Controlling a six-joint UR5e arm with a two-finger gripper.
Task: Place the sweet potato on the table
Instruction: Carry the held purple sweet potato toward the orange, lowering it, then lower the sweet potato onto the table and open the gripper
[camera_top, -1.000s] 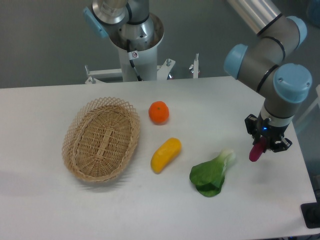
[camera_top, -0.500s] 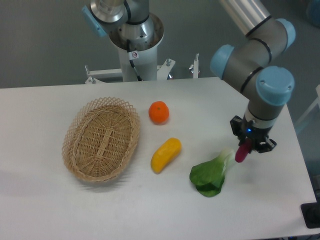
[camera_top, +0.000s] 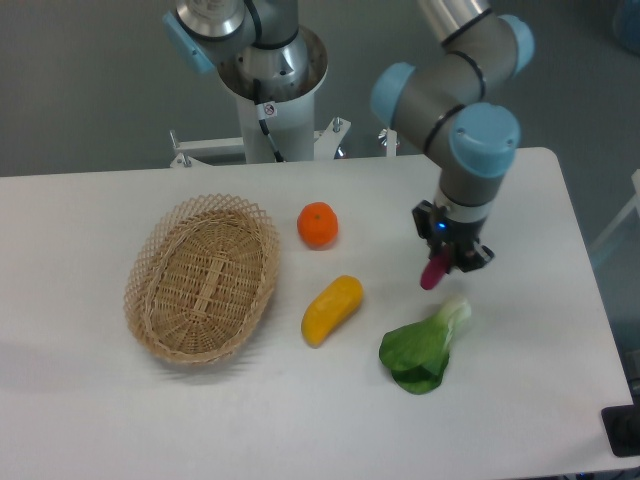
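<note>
The sweet potato is a small reddish-purple tuber hanging from my gripper, which is shut on its upper end. It points down and slightly left, held above the white table, just over the stem end of a green leafy vegetable. The gripper's fingers are mostly hidden by the black wrist body.
A wicker basket lies at the left. An orange sits mid-table and a yellow-orange oblong fruit lies below it. The robot base stands behind the table's far edge.
The arm has swung left across the table, carrying the sweet potato from near the right edge to above the leafy vegetable's stem.
</note>
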